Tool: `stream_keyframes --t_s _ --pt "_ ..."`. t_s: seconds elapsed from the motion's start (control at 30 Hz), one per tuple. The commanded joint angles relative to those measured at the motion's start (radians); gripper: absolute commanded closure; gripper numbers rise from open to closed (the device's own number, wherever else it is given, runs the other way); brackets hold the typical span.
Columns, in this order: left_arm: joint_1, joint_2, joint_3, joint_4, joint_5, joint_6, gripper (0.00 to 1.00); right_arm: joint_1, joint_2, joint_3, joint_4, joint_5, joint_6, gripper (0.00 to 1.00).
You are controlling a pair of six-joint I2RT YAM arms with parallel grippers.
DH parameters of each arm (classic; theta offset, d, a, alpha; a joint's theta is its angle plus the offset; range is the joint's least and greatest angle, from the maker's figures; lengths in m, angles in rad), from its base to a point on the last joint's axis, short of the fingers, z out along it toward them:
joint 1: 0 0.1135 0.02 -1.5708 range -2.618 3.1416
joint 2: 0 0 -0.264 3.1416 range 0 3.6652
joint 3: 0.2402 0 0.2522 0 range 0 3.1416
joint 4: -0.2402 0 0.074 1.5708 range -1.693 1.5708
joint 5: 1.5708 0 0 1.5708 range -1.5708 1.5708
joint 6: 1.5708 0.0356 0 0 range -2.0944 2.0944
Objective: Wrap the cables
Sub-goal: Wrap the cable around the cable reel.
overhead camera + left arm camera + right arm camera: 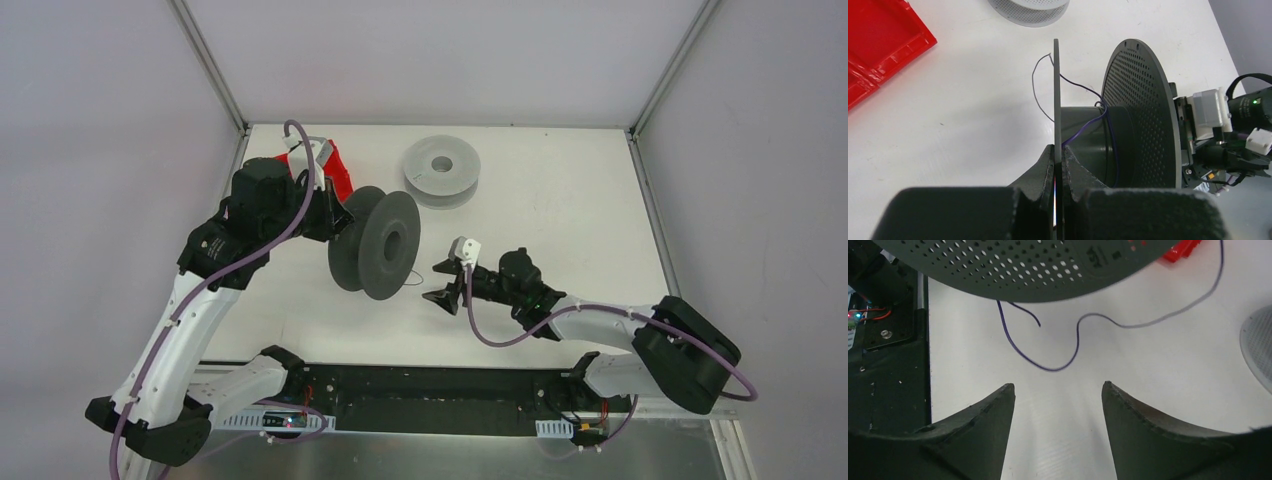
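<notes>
Over a white tabletop, the left gripper clamps one flange of an upright dark grey spool. Thin dark cable partly circles its hub, the tail curling in the air before the right gripper, jaws apart and empty.

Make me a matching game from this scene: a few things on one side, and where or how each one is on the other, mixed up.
Things:
1. dark spool
2. pale spool
3. red tray
4. right gripper

States:
A. lying flat on the table
B. open, holding nothing
C. upright, rim pinched by the left gripper
D. near the table's far left corner

Pairs: 1-C, 2-A, 3-D, 4-B.
</notes>
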Motion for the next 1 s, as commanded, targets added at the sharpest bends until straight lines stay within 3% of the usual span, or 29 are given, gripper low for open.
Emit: stream_keyframes --t_s 0.0,0.2,0.27,0.33,0.4,0.43,0.57,0.67,0.97 --pt "0.010 -0.006 0.051 0.048 0.060 -0.061 1.00 0.043 0.043 0.082 0.121 -0.039 -0.103 0.33" --pt "0.014 0.002 0.049 0.049 0.062 -0.083 1.00 0.095 0.104 0.105 0.166 0.061 -0.156 0.33" --pt "0.015 0.005 0.052 0.049 0.056 -0.091 1.00 0.108 0.118 0.112 0.168 0.067 -0.166 0.38" --pt "0.018 0.005 0.054 0.049 0.025 -0.096 1.00 0.116 0.119 0.099 0.192 0.086 -0.157 0.59" --pt "0.042 0.001 0.057 0.046 -0.023 -0.096 1.00 0.115 0.114 0.057 0.263 0.150 -0.109 0.94" --pt "0.064 -0.001 0.059 0.045 -0.040 -0.098 1.00 0.116 0.108 0.033 0.289 0.197 -0.085 1.00" --pt "0.173 0.013 0.092 0.038 -0.044 -0.123 1.00 0.115 0.031 -0.071 0.298 0.318 -0.025 1.00" --pt "0.222 0.035 0.120 0.032 -0.039 -0.131 1.00 0.113 -0.065 -0.135 0.284 0.491 0.044 1.00" --pt "0.303 0.060 0.123 0.029 -0.036 -0.112 1.00 0.083 -0.444 -0.202 -0.004 0.814 0.144 1.00"
